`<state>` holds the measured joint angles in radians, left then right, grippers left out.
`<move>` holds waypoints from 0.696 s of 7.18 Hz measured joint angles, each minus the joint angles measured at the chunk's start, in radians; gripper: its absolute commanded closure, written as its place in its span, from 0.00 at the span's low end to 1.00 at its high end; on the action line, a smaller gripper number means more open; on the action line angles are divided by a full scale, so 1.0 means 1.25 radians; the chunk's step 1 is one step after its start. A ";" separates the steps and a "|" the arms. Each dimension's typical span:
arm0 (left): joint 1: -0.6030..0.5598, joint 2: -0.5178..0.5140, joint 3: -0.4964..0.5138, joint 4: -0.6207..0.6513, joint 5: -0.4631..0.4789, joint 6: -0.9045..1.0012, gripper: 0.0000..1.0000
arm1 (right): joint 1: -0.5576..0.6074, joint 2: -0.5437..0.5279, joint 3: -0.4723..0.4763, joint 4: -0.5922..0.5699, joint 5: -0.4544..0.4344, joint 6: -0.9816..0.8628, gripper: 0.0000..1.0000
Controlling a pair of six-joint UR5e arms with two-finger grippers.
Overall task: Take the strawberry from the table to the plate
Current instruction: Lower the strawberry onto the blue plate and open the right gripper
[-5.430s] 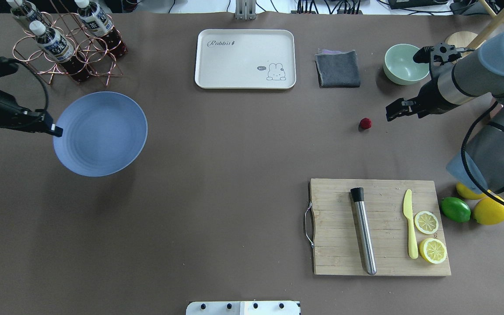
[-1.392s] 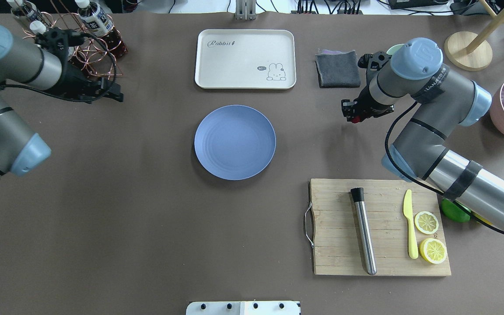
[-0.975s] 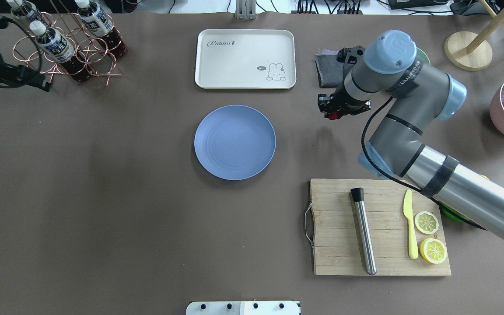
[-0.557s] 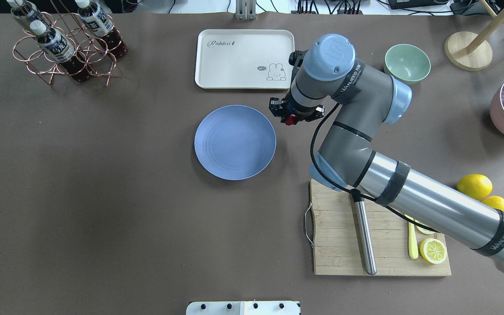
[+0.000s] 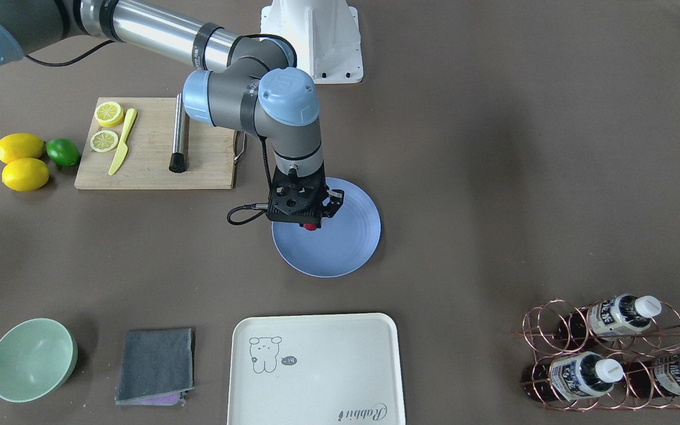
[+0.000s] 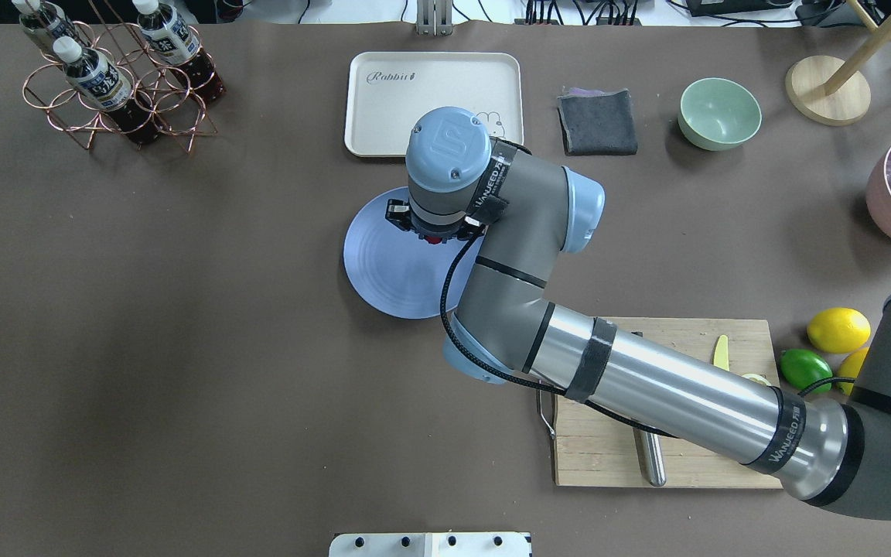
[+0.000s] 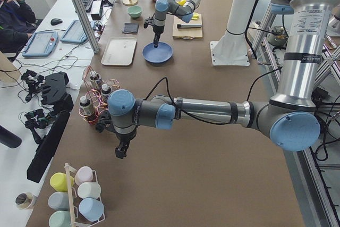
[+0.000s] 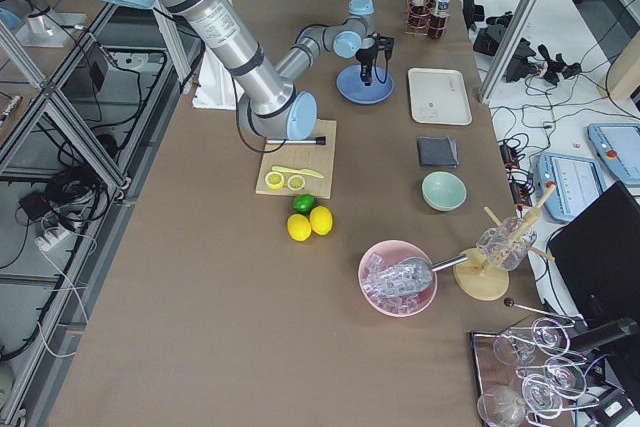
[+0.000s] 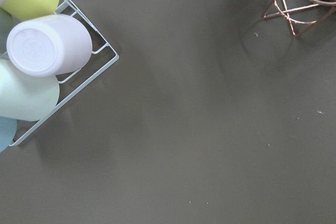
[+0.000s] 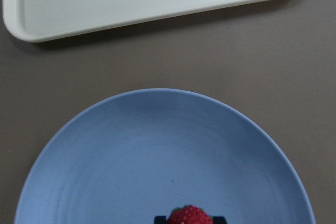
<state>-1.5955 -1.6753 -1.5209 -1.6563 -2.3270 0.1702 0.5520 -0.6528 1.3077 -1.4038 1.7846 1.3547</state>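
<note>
Right pincer: the right pincer [image 5: 310, 224] is pointing straight down and squeezing shut on the strawberry [image 10: 190, 215], one tip on each side.
Strawberry: it is hanging in that pincer over the blue plate [image 5: 340, 251], close to the plate's middle. I cannot tell if it is touching the plate.
Why there: I think the pincer is holding it over the middle so that it is not rolling off the rim when let go.
Plate: it is lying flat on the tabletop [image 5: 493, 147], near the cream tray [image 5: 316, 372].
Left pincer: the left pincer [image 7: 121, 152] is hanging far off by the bottle rack [image 7: 95, 102], out of the way. I cannot tell if it is open.
Next, I think: opening the tips gently.
</note>
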 measured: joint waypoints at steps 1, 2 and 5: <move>-0.005 0.003 0.004 0.000 0.000 0.002 0.02 | -0.010 0.017 -0.023 0.000 -0.016 0.000 1.00; -0.006 0.003 0.007 0.000 0.000 0.002 0.02 | -0.020 0.027 -0.038 0.001 -0.031 0.000 1.00; -0.007 0.004 0.008 0.000 0.000 0.001 0.02 | -0.039 0.029 -0.055 0.025 -0.042 0.000 1.00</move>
<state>-1.6044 -1.6708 -1.5111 -1.6567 -2.3271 0.1712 0.5035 -0.6171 1.2386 -1.3729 1.7315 1.3545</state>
